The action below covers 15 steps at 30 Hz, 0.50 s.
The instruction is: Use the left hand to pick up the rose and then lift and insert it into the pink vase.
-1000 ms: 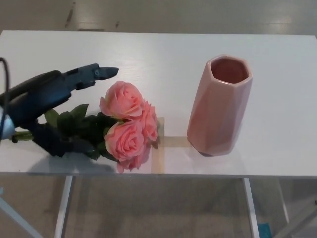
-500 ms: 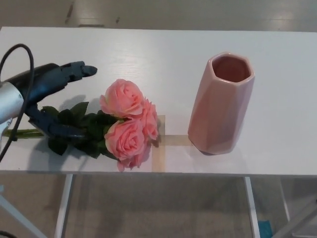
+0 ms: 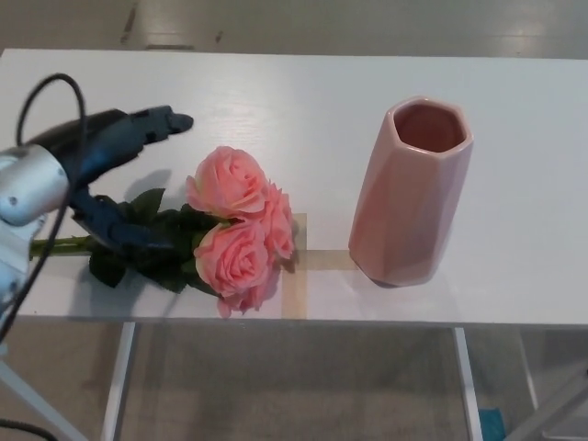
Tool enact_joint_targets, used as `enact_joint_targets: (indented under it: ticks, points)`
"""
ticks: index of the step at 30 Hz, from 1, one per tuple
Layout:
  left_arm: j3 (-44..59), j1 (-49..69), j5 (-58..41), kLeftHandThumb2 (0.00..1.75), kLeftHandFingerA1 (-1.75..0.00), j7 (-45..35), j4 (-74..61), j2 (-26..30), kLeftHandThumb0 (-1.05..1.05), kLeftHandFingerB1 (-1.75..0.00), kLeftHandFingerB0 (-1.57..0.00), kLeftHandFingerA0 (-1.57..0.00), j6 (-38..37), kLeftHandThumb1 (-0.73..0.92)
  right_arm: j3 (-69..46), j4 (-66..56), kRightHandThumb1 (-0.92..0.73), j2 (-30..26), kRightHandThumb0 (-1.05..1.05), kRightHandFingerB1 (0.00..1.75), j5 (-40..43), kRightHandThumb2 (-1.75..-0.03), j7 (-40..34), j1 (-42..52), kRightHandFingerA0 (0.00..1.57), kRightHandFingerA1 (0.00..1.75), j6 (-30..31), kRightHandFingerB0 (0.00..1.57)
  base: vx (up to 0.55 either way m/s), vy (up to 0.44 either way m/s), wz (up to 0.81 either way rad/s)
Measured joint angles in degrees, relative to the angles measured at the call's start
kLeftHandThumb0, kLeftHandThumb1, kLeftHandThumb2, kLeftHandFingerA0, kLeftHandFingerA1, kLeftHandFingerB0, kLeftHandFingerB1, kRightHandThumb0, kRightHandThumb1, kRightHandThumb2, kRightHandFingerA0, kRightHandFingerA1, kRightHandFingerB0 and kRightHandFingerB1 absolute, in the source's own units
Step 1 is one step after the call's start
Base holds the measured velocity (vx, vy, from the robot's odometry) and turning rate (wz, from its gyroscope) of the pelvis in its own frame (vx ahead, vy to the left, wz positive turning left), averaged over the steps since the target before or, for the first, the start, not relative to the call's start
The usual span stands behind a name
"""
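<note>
From the head view I see the white bench (image 3: 303, 101) running across the frame, its near edge low in the picture and floor beyond its far edge. The rose (image 3: 234, 225) lies flat on the bench at the near left: a small bunch of pink blooms with dark green leaves behind them and a thin green stem trailing off to the left. The blooms point right, toward the vase (image 3: 409, 193), and the nearest bloom sits close to the bench's near edge. A strip of pale tape (image 3: 308, 266) marks the bench just right of the blooms, reaching toward the foot of the vase.

The vase stands upright to the right of the rose, apart from it, faceted and pink, with its mouth open and dark inside. Nothing is in it that I can see.

My left hand (image 3: 110, 179) comes in from the left over the leafy end of the rose. It is spread and holding nothing: the upper fingers (image 3: 156, 121) stretch out to the right, on the far side of the leaves, while the thumb (image 3: 115, 228) lies low among the leaves on the near side. The stem and leaves sit between them, but I cannot tell whether the thumb touches the foliage. A black cable (image 3: 50, 87) loops over the silver wrist. My right hand is out of sight.
</note>
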Motion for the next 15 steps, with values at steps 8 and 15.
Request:
enact_joint_targets:
  ticks: [8,15]
  points:
    - [-1.4,-0.1,1.4,0.77,-0.14,-0.2,1.1,-1.8,-0.57,-0.19,0.0,0.0,0.0,0.35,0.1,-0.1,-0.65,0.0,-0.22,0.48,0.0,-0.59,0.1,-0.2,0.61,0.5,0.0,0.58,0.0,0.0,0.0]
    - [-1.6,-1.3,1.9,0.76,-0.13,-1.0,3.9,-3.5,-0.58,-0.19,0.0,0.0,0.1,0.35,0.0,-0.2,-0.65,0.0,-0.23,0.47,0.0,-0.59,0.5,-0.7,0.59,0.5,0.0,0.57,0.0,0.0,0.0]
